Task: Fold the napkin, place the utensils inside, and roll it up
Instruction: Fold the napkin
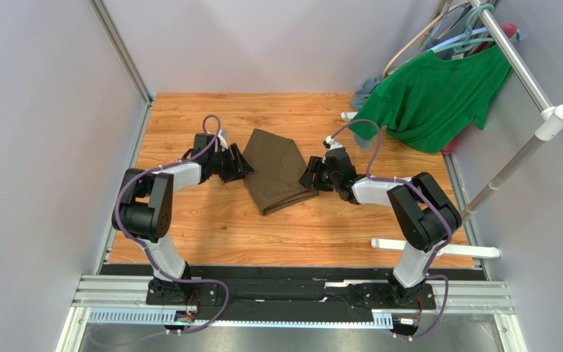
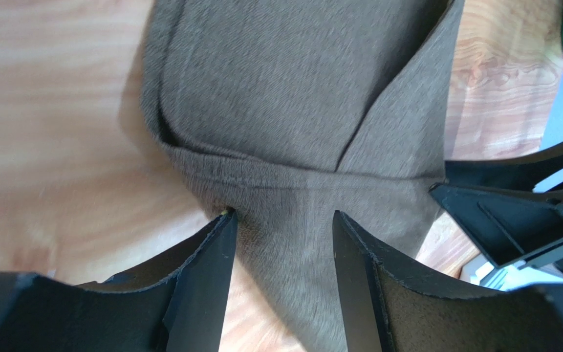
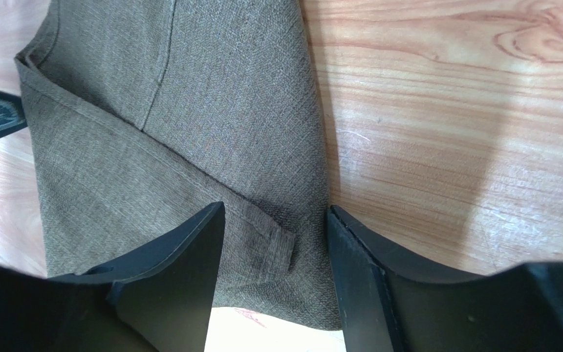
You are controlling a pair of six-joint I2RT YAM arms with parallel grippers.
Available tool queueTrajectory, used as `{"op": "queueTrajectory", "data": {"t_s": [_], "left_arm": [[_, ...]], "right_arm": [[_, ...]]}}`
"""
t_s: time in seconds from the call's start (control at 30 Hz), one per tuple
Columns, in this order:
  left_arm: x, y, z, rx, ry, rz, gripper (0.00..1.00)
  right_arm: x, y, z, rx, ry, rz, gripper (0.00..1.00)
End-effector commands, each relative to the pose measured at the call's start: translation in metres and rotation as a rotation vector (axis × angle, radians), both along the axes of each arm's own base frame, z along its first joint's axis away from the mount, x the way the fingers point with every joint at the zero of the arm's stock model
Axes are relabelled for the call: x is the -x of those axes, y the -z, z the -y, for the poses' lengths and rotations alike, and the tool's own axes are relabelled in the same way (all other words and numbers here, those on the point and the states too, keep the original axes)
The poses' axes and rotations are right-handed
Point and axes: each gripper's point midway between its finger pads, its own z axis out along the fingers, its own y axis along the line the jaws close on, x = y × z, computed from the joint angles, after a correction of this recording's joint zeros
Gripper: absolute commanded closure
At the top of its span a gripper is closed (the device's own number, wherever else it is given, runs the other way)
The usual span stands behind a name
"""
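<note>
Overhead, one folded napkin (image 1: 277, 170) lies on the wooden table (image 1: 211, 220) between the left gripper (image 1: 239, 163) and right gripper (image 1: 311, 176), one green T-shirt (image 1: 431, 95) hanging beyond; left wrist: two fingers (image 2: 204, 279) parted astride the napkin's edge; right wrist: two fingers (image 3: 182, 264) parted, unclamped, over its corner.

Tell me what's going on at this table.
A brown napkin lies folded on the wooden table, and the robot is handling it from both sides. The left gripper is at its left edge and the right gripper at its right edge, both with jaws open astride the cloth. No cutlery is in view. A green T-shirt hangs at the far right.
</note>
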Motion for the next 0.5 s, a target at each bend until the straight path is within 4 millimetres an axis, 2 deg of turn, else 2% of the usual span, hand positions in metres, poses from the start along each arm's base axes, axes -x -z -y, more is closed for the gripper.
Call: {"op": "queueTrajectory", "data": {"t_s": [0.0,0.1,0.2,0.3,0.33,0.4,0.43,0.47], "left_arm": [[-0.025,-0.016,0.016,0.038,0.029,0.076,0.41],[-0.030,-0.017,0.027,0.046,0.053,0.086,0.42],[-0.035,-0.021,0.035,0.041,0.081,0.105,0.43],[-0.035,-0.023,0.031,-0.007,0.087,0.115,0.40],[-0.036,-0.031,0.026,-0.032,0.078,0.134,0.38],[-0.030,-0.028,0.010,-0.118,0.042,0.126,0.30],[-0.028,-0.043,0.005,-0.136,0.027,0.162,0.28],[-0.026,-0.045,-0.003,-0.172,0.003,0.168,0.25]], "right_arm": [[0.024,0.019,0.007,-0.024,0.039,-0.096,0.42],[0.042,0.027,0.013,-0.044,0.071,-0.142,0.43],[0.059,0.030,0.005,-0.056,0.048,-0.169,0.44],[0.073,0.034,0.003,-0.040,0.047,-0.182,0.44],[0.074,0.030,0.007,-0.033,0.064,-0.165,0.41],[0.070,0.021,0.014,-0.010,0.083,-0.132,0.39],[0.068,0.008,0.021,0.012,0.104,-0.100,0.39],[0.061,-0.006,0.024,0.023,0.120,-0.056,0.38]]}}
